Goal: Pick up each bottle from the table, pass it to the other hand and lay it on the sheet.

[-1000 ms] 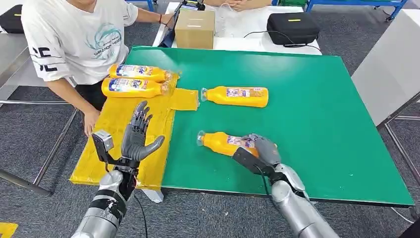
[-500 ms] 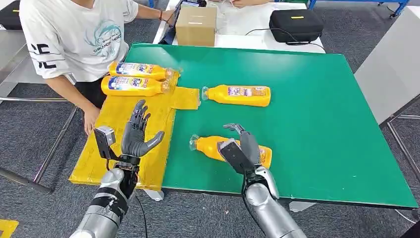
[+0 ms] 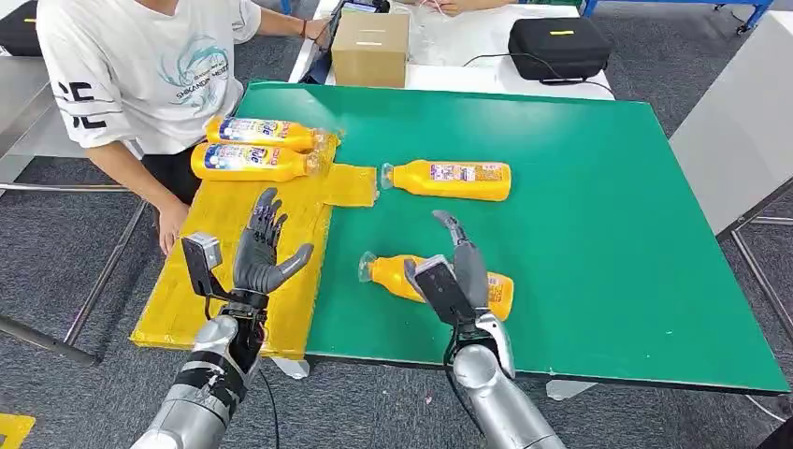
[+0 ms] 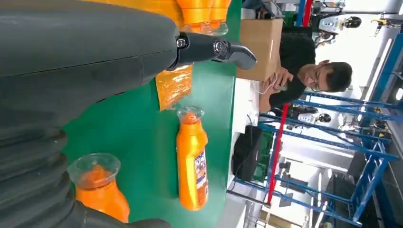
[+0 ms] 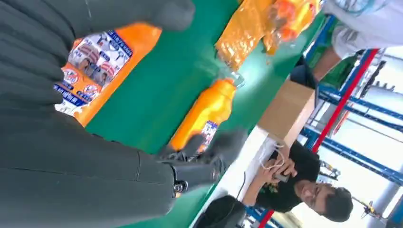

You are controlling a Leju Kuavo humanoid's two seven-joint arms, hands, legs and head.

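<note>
Lower left of frame: left hand (image 3: 260, 254) raised over the yellow sheet (image 3: 220, 281), fingers spread, holding nothing. Centre-bottom: right hand (image 3: 458, 271) above the near bottle (image 3: 397, 276) lying on green table (image 3: 608, 234), fingers apart, not gripping. Probably light, stiff, slick plastic; best grasped mid-body, around the label.

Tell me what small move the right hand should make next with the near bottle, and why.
Probably lower the open hand to the near bottle. The right hand sits over its body with fingers raised and spread, so no grip looks formed yet. The bottle lies on the green table, and the left hand waits open above the yellow sheet.
</note>
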